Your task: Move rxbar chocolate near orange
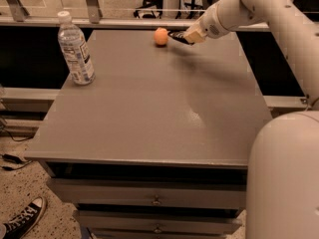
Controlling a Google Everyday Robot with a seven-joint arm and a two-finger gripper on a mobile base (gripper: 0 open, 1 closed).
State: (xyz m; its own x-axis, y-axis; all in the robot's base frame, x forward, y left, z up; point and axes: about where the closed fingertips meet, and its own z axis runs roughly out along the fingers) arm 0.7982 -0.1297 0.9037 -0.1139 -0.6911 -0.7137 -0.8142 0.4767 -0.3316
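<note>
Grey table (149,123), flat matte top. Clear water bottle (76,49), white cap, label on, upright near the left rear corner. Drawer (149,195) with a small knob under the top. Black-and-white sneaker (22,223) on the speckled floor, lower left. Gripper (185,36) over the table's far edge.

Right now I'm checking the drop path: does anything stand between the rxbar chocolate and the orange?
Nothing visible does. The gripper, at the far edge of the table, holds the rxbar chocolate beside the orange, only bare surface between them. The water bottle stands far off, near the opposite side.
</note>
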